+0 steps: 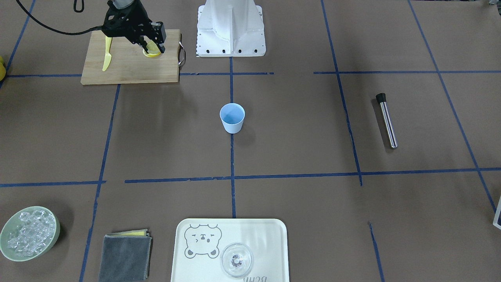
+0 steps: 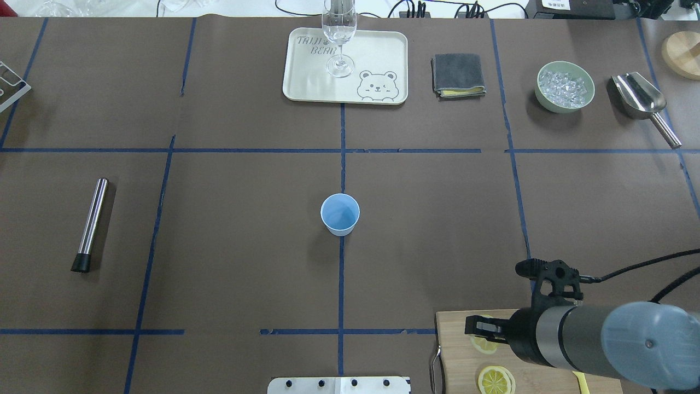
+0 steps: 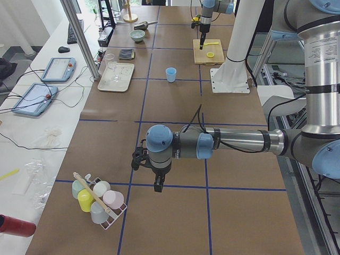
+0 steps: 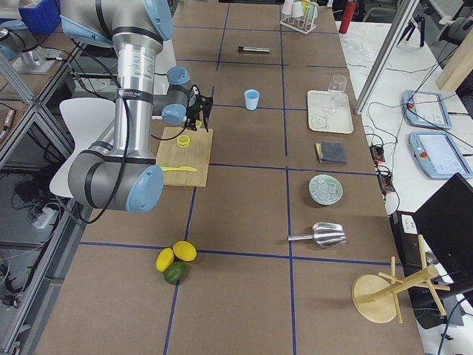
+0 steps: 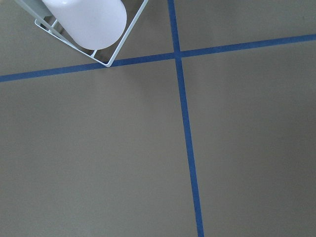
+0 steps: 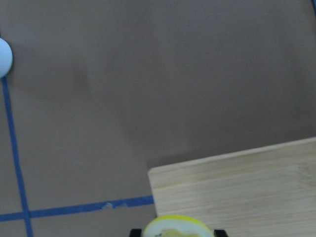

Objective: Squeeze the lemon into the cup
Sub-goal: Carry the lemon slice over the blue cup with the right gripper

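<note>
Right wrist-mounted view: a thin round yellow lemon slice [image 6: 174, 228] sits at the bottom edge with black fingertips tight against both its sides, so the right gripper [image 1: 153, 47] is pinching it. The slice is over a pale wooden cutting board [image 1: 129, 70], near the corner on the cup side. Can't tell whether it touches the wood.

Same board: another yellow lemon slice [image 2: 496, 380] lies flat closer to the robot's base, and a yellow plastic knife [image 1: 107, 55] lies toward the board's outer side.

At mid-table the small light-blue tapered plastic cup [image 2: 339, 214] stands upright, mouth up, on a blue tape line, well apart from board and gripper.

Robot's left gripper [image 3: 158, 187] points down over bare brown paper at the table's left end, near a white wire rack of pastel cups [image 3: 98, 204]. It shows only from the side, so can't tell if its fingers are spread or together.

Farther out:
- A steel muddler with black cap [image 2: 90, 224] lies on the robot's left half.
- A cream tray with a bear print [image 2: 306, 82] sits at the far edge, with a clear stemmed glass [image 2: 339, 33] standing on it.
- A folded grey cloth [image 2: 458, 74] is near the tray.
- Next comes a pale-green bowl of ice [image 2: 563, 108], with a steel scoop [image 2: 637, 96] beside it.
</note>
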